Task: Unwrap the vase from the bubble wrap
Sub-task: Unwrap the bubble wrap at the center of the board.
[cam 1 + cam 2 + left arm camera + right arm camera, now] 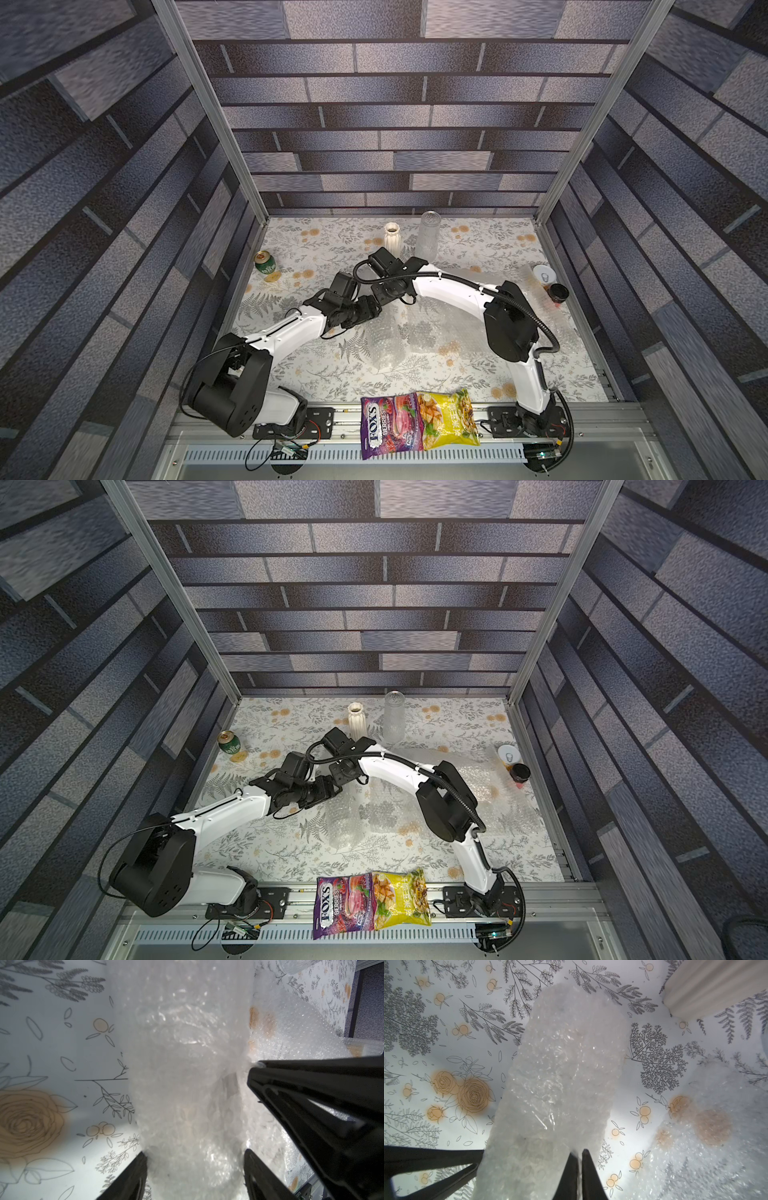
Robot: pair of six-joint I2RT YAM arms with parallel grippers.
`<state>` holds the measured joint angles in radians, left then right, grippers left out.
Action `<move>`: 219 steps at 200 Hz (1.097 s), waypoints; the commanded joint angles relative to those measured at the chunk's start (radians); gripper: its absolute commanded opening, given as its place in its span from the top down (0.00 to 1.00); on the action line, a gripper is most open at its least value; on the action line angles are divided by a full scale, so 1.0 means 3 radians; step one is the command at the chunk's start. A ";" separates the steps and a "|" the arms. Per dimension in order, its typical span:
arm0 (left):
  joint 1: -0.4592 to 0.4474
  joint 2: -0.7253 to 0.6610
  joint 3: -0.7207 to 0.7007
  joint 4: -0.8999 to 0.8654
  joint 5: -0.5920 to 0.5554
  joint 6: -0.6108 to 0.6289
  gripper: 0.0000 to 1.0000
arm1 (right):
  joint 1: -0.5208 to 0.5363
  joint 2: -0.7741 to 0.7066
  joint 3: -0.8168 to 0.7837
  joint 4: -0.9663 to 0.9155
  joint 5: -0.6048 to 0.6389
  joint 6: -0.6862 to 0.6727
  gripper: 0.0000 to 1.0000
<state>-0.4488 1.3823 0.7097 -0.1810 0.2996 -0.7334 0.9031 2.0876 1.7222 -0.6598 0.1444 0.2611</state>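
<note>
A long bundle of bubble wrap (pixel 384 345) (pixel 345 825) lies in the middle of the floral table. The vase is hidden inside it. In the left wrist view my left gripper (pixel 195 1152) straddles the middle of the bundle (pixel 187 1084), with both fingers pressed against its sides. My right gripper (pixel 579 1152) is shut on a thin edge of the wrap (pixel 560 1074) close by. Its dark fingers (pixel 311 1095) show in the left wrist view, the tip pinching the sheet. In a top view both grippers (pixel 376 311) (pixel 384 297) meet over the bundle's middle.
A second flat sheet of bubble wrap (pixel 540 320) lies to the right. A white ribbed vessel (pixel 392 237) and a clear glass cylinder (pixel 429 237) stand at the back. A green can (pixel 265 262), a lidded cup (pixel 544 275), a dark jar (pixel 558 292) and two snack bags (pixel 419 422) are at the edges.
</note>
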 commanded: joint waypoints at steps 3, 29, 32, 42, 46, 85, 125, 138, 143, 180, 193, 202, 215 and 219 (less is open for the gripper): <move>0.0033 0.0077 -0.0060 -0.0297 -0.0130 0.0110 0.27 | 0.0009 -0.0234 -0.0119 0.0085 0.0179 0.0065 0.92; 0.0029 0.0071 -0.0070 -0.0291 -0.0134 0.0104 0.27 | -0.0040 -0.0326 -0.0165 0.0077 0.0226 0.0068 0.92; 0.0026 0.0067 -0.0074 -0.0291 -0.0135 0.0104 0.27 | -0.0048 -0.0331 -0.0171 0.0074 0.0228 0.0066 0.92; 0.0029 0.0061 -0.0080 -0.0297 -0.0135 0.0103 0.27 | -0.0073 -0.0347 -0.0196 0.0075 0.0230 0.0078 0.92; 0.0029 0.0056 -0.0085 -0.0297 -0.0135 0.0104 0.27 | -0.0081 -0.0356 -0.0206 0.0074 0.0229 0.0083 0.92; 0.0043 0.0015 -0.0129 -0.0292 -0.0150 0.0098 0.27 | -0.0170 -0.0436 -0.0316 0.0100 0.0233 0.0106 0.92; 0.0044 0.0000 -0.0112 -0.0299 -0.0145 0.0099 0.27 | -0.0210 -0.0501 -0.0404 0.0105 0.0209 0.0092 0.88; 0.0034 -0.0005 -0.0087 -0.0310 -0.0145 0.0105 0.27 | -0.0216 -0.0530 -0.0422 0.0109 0.0101 0.0066 0.81; 0.0030 -0.0006 -0.0076 -0.0307 -0.0145 0.0103 0.27 | -0.0209 -0.0543 -0.0430 0.0108 0.0058 0.0061 0.78; -0.0016 0.0042 0.0029 -0.0303 -0.0145 0.0123 0.27 | -0.0212 -0.0772 -0.0627 0.0139 -0.0189 0.0135 0.73; -0.0037 0.0075 0.0065 -0.0283 -0.0136 0.0116 0.27 | -0.0210 -0.0911 -0.0746 0.0143 -0.0251 0.0194 0.71; -0.0059 0.0106 0.0100 -0.0262 -0.0130 0.0113 0.27 | -0.0206 -0.0994 -0.0819 0.0120 -0.0310 0.0234 0.70; -0.0098 0.0163 0.0167 -0.0251 -0.0125 0.0119 0.27 | -0.0189 -0.1080 -0.0908 0.0058 -0.0403 0.0282 0.68; -0.0115 0.0184 0.0191 -0.0255 -0.0124 0.0127 0.27 | -0.0181 -0.1101 -0.0930 0.0043 -0.0408 0.0296 0.68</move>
<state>-0.4633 1.3968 0.7315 -0.1974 0.2886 -0.7326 0.8459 1.8191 1.4837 -0.6231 0.0784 0.3088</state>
